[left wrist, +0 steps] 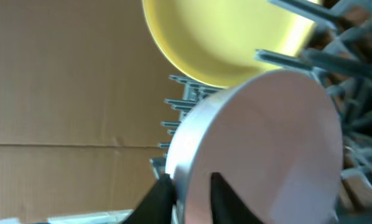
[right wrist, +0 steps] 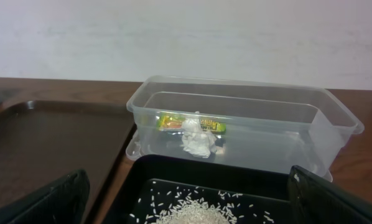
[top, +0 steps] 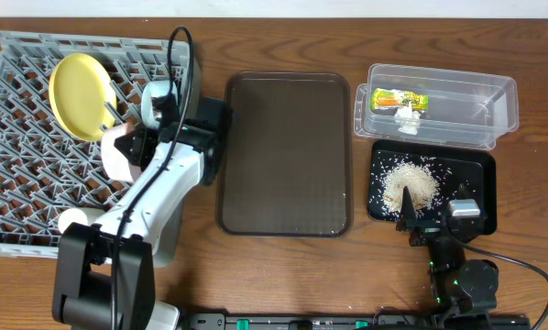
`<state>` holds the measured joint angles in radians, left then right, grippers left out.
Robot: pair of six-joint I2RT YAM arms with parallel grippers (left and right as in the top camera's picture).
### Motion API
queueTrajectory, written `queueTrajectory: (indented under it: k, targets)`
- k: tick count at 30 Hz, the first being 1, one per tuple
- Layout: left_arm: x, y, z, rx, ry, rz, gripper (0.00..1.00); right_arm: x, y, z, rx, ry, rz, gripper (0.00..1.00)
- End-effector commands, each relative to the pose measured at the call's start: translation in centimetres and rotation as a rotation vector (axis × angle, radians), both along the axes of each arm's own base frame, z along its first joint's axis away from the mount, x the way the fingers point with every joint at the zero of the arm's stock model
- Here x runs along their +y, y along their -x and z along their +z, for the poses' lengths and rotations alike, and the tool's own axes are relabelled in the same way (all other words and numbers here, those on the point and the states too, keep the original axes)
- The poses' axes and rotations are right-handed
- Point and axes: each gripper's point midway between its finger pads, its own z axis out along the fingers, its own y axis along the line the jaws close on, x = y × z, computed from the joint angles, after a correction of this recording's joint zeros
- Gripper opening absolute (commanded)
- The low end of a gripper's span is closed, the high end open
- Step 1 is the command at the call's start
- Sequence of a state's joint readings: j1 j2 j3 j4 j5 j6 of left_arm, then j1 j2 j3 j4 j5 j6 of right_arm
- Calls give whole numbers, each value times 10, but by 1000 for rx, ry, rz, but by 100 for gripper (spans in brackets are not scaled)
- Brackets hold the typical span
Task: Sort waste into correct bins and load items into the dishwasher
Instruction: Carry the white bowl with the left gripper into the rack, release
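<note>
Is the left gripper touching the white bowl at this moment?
Touching. In the left wrist view the left gripper straddles the white bowl at its rim, the left finger against it, a gap at the right finger.

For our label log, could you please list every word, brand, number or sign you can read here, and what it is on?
No text is legible.
The snack wrapper in the clear tub is printed, but too small and blurred to read.
Nothing else shows any lettering.

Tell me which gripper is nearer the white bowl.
Left. The left gripper straddles the rim of the white bowl at the dish rack; the right gripper hangs open over the black tray, far from it.
</note>
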<state>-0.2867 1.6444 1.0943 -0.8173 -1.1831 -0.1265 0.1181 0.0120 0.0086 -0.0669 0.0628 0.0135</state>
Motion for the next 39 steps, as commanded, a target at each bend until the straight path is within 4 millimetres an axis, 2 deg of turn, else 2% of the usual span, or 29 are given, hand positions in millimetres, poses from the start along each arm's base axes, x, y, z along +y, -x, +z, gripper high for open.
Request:
queueTrajectory:
  k: [1, 4, 5, 10, 12, 13, 17, 20, 25, 26, 28, 30, 34, 39]
  targets:
    - [-18, 4, -35, 94, 176, -30, 23, -2, 0, -1, -2, 7, -8, 99]
    - [-30, 9, -51, 142, 278, -45, 24, -2, 0, 0, -2, 7, -8, 99]
    - [-34, 10, -54, 152, 299, -53, 28, -2, 0, -1, -2, 7, -7, 99]
    - [-62, 15, -57, 170, 446, -100, 52, -2, 0, -1, -2, 7, -7, 99]
    - [-88, 16, -50, 156, 617, -134, 67, -2, 0, -1, -2, 7, -7, 99]
    - [-99, 16, -48, 153, 696, -151, 69, -2, 0, -1, -2, 7, -8, 99]
    - [-150, 22, -15, 113, 1026, -268, 77, -2, 0, 0, -2, 7, -7, 99]
    - [-169, 27, 21, 35, 1156, -366, 84, -2, 0, -1, -2, 7, -8, 99]
    - [-165, 45, 78, -136, 1199, -482, 87, -2, 0, -1, -2, 7, -8, 99]
    - [-162, 54, 95, -192, 1212, -519, 89, -2, 0, -1, -2, 7, -7, 99]
    - [-165, 65, 111, -231, 1252, -567, 90, -2, 0, -1, -2, 7, -8, 99]
    - [-163, 73, 122, -265, 1261, -594, 91, -2, 0, -1, -2, 7, -8, 99]
    - [-147, 94, 129, -295, 1226, -582, 92, -2, 0, 0, -2, 7, -8, 99]
    - [-125, 104, 153, -436, 1156, -591, 92, -2, 0, -1, -2, 7, -7, 99]
